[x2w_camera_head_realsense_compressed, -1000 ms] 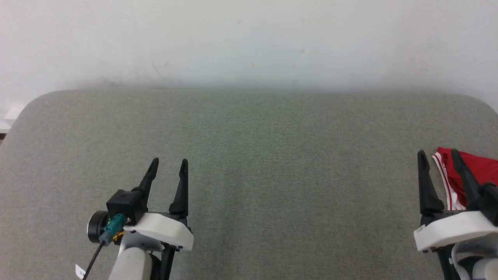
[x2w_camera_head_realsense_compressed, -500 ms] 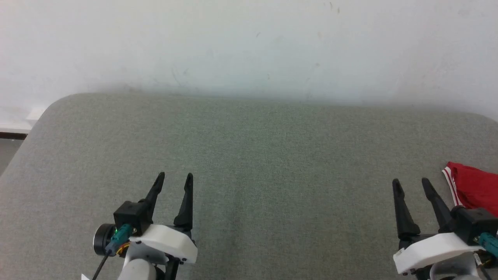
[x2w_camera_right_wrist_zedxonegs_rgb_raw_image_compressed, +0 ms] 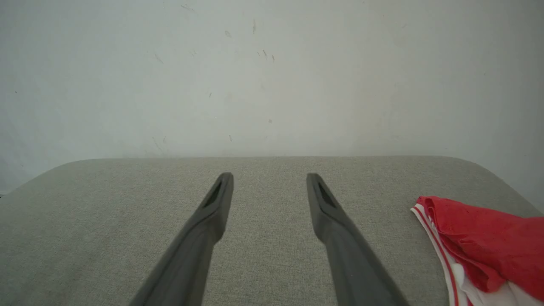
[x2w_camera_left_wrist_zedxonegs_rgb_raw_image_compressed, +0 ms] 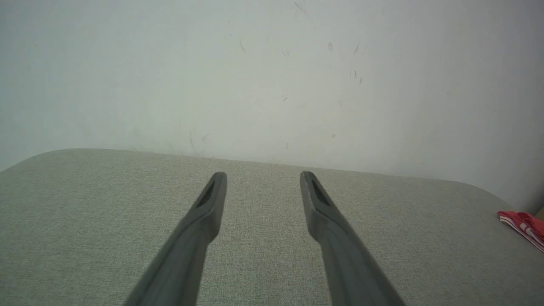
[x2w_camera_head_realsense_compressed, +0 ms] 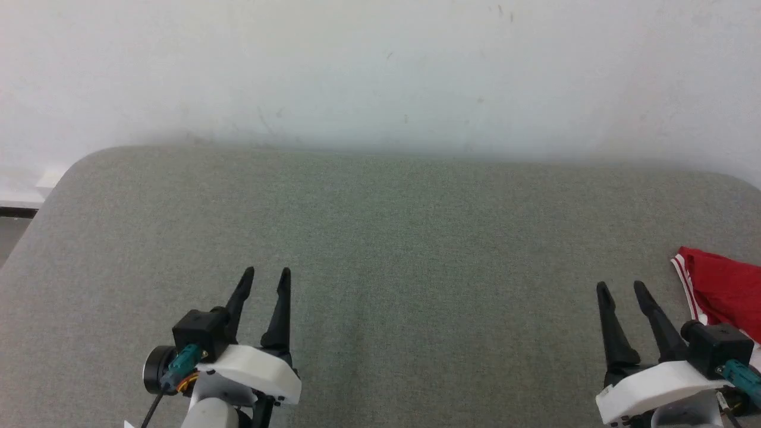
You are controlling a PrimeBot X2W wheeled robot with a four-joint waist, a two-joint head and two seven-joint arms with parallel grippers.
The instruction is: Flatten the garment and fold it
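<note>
The garment point(x2w_camera_head_realsense_compressed: 722, 285) is a red cloth with white and red stripe trim, bunched at the table's right edge and partly cut off by the picture's edge. It lies crumpled at the right in the right wrist view point(x2w_camera_right_wrist_zedxonegs_rgb_raw_image_compressed: 484, 242) and shows as a small red patch in the left wrist view point(x2w_camera_left_wrist_zedxonegs_rgb_raw_image_compressed: 525, 224). My right gripper point(x2w_camera_head_realsense_compressed: 621, 287) hovers open just left of it, not touching it. My left gripper point(x2w_camera_head_realsense_compressed: 266, 272) stands open over the left front of the table, far from the garment. Both hold nothing.
A grey fabric-covered table point(x2w_camera_head_realsense_compressed: 380, 238) with rounded corners spreads ahead, backed by a white wall point(x2w_camera_head_realsense_compressed: 380, 65). Floor shows past the table's left corner point(x2w_camera_head_realsense_compressed: 12, 226).
The head view has shifted, so the table sits lower and further right. My right gripper has pulled back left off the garment, which now lies apart from its fingers. The left gripper keeps its pose.
</note>
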